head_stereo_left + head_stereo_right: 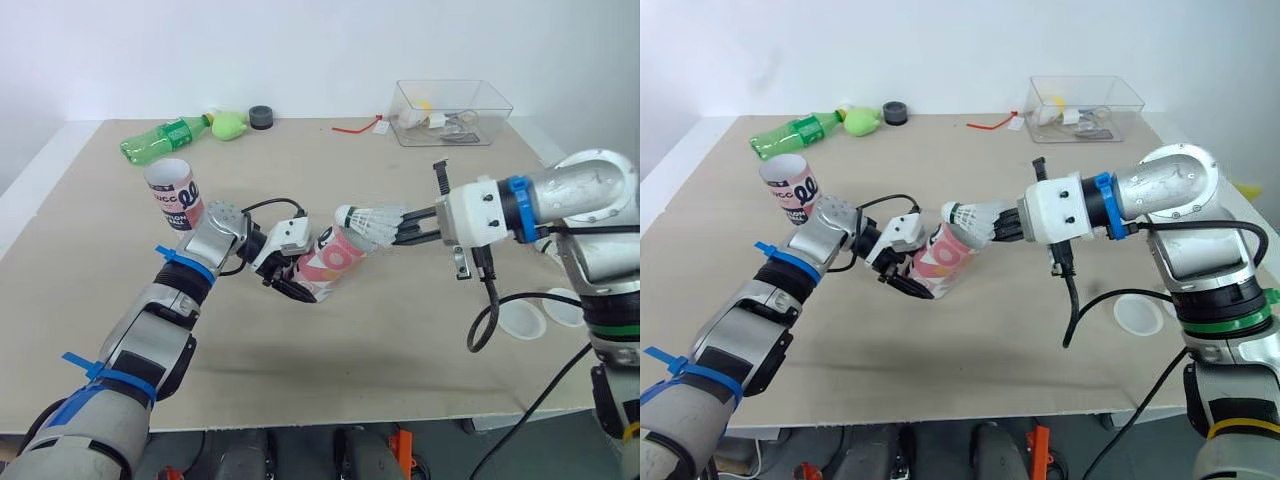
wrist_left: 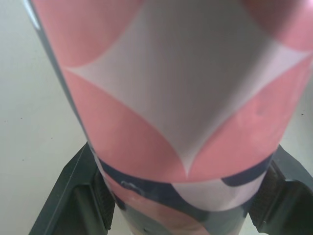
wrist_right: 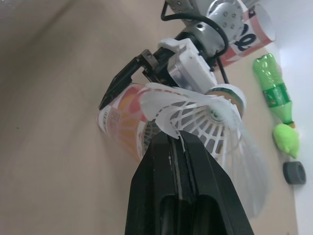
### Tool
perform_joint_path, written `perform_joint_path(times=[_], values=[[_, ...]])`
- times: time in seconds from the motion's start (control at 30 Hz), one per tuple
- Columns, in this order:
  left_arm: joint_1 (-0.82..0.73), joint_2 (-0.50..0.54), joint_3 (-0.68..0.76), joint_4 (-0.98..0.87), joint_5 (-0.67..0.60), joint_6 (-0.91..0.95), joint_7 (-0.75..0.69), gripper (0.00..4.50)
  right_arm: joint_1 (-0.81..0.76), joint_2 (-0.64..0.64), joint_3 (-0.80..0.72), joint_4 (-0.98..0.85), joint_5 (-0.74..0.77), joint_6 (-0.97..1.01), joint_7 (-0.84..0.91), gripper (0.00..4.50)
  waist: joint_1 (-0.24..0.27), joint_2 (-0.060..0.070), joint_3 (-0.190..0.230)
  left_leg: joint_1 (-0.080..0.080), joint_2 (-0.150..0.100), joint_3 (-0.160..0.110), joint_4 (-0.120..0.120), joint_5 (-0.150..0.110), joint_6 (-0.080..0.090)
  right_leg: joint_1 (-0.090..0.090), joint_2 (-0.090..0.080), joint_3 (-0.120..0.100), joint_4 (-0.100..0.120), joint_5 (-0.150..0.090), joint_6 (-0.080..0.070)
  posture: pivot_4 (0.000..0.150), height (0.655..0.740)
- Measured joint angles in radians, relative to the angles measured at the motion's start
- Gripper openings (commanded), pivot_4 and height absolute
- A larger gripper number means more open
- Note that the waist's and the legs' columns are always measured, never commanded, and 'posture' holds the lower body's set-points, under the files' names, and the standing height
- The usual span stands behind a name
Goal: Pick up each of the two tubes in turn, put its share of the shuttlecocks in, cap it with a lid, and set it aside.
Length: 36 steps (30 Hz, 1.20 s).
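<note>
**Loading of the first tube.** The bench (image 1: 400, 330) carries the whole set. The pink tube (image 1: 332, 262) is held tilted over its middle, mouth turned to the right. A second tube (image 1: 175, 195) is stood upright at the far left. A shuttlecock (image 1: 368, 222) is presented at the pink tube's mouth, cork leading, and two white lids (image 1: 522, 320) are laid at the near right.

Insertion is judged to be the step in hand. The cork should be centred on the mouth and driven along the tube's axis, so that no feathers are crushed against the rim.

The left jaws are spread to the tube's width and clamped on its base. The right jaws are pinched nearly together on the shuttlecock's feather skirt.
</note>
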Motion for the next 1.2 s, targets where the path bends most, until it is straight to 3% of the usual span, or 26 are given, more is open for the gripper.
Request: perform_joint_path(times=[0.57,1.13,1.2], values=[[0.014,0.011,0.0,-0.025,-0.001,0.007,0.0,2.84,-0.083,-0.016,-0.023,0.033,0.006,0.024,0.053,0.08,0.0,0.0,0.0,0.0,0.0,0.0,0.002,0.0,0.0,0.0,0.0,0.0,0.0,0.001,0.0,0.15,0.74],[0.014,-0.007,0.002,-0.021,-0.001,0.007,0.01,2.84,-0.107,0.054,0.065,0.133,-0.127,-0.194,0.097,0.08,0.0,0.0,0.0,0.0,0.0,0.0,0.002,0.0,0.0,0.001,0.0,0.0,0.0,0.002,0.001,0.15,0.74],[0.014,-0.008,0.002,-0.021,0.0,0.007,0.011,2.84,-0.118,0.062,0.07,0.133,-0.125,-0.179,0.11,0.7,0.0,0.0,0.0,0.0,0.0,0.0,0.002,0.0,0.0,0.001,0.0,0.0,0.0,0.002,0.001,0.15,0.74]])
